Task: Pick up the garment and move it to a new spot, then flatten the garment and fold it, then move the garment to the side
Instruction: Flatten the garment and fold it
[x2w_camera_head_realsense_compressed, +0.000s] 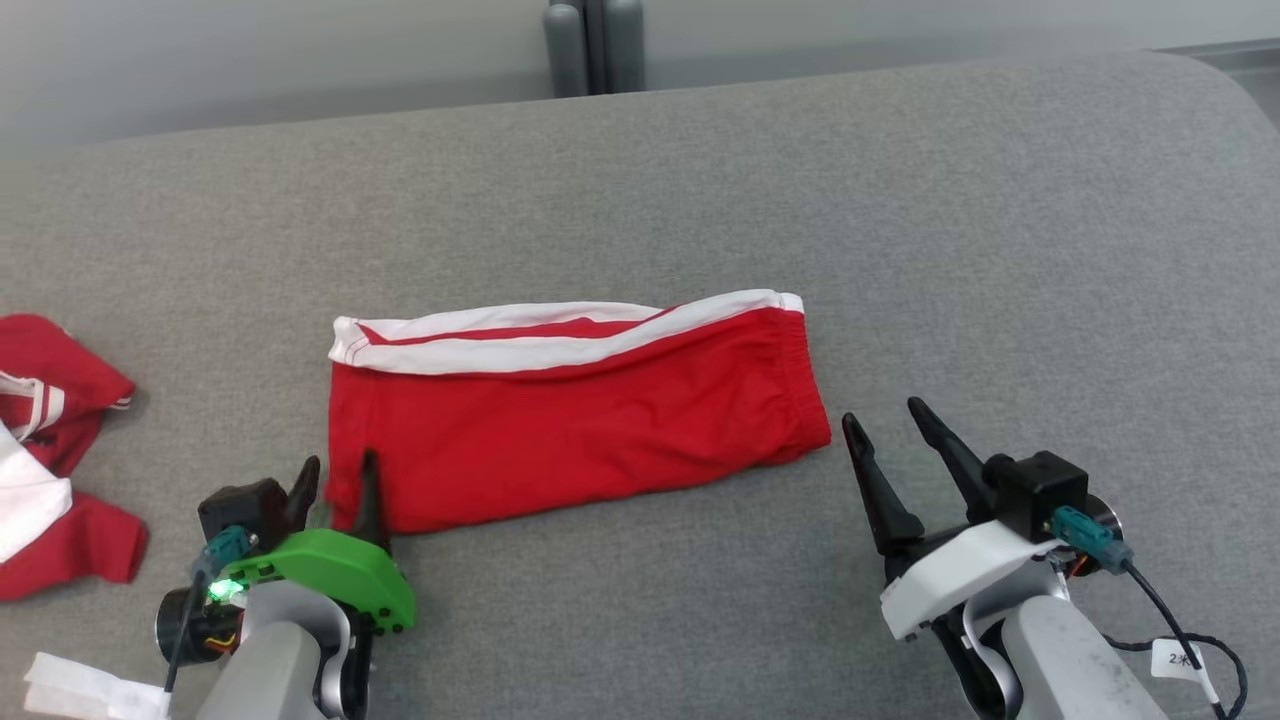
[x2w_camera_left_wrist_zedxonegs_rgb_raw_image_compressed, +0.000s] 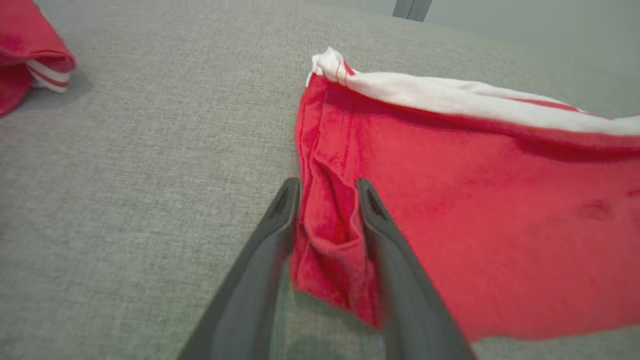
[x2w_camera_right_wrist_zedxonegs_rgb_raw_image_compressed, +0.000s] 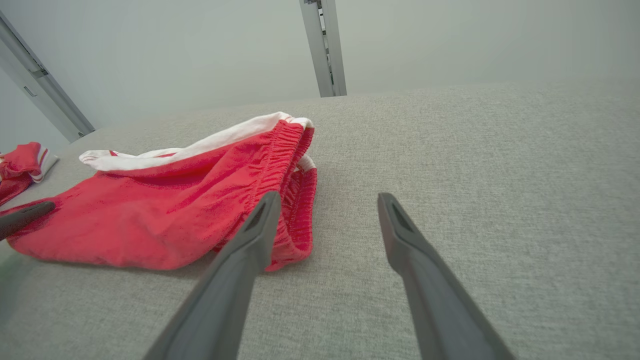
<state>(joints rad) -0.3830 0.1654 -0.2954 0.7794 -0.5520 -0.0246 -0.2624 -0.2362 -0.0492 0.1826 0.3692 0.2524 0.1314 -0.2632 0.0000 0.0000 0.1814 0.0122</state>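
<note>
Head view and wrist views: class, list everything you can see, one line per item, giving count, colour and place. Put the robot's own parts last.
shorts: one, red with white side stripe, folded flat, middle of the surface
second garment: one, red and white, crumpled, at the surface's left edge
padded surface: one, grey fabric, under both garments
posts: two, grey metal, behind the far edge
left hand: one, dark fingers on a green mount, open, astride the shorts' near left corner
right hand: one, dark fingers on a white mount, open, beside the shorts' waistband end
cable tag: one, white, on the right arm's black cable
</note>
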